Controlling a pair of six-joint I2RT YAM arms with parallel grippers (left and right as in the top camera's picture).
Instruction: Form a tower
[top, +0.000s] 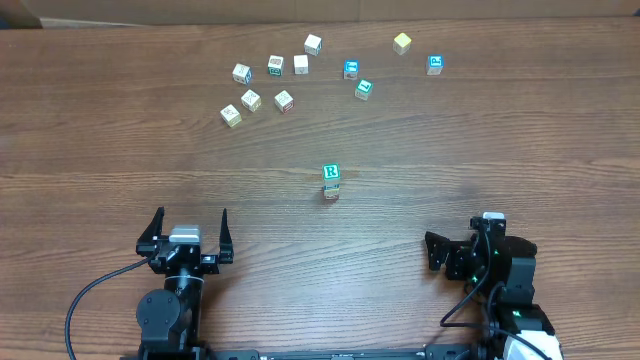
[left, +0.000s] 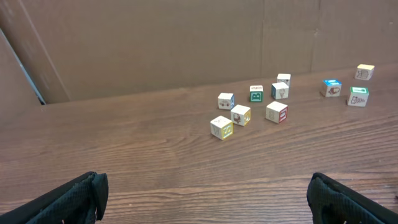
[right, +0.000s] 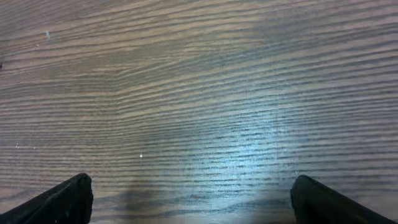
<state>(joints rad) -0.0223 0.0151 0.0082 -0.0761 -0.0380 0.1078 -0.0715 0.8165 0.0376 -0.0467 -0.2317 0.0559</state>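
I am watching the tower (top: 331, 181) standing at mid-table (top: 100, 150), its top cube showing a white R on a green face. Loose cubes (top: 284, 100) are lying scattered well beyond it, their markings too small to read. Left gripper (top: 191, 214) and right gripper (right: 191, 179) are both hanging spread wide, gripping nothing.
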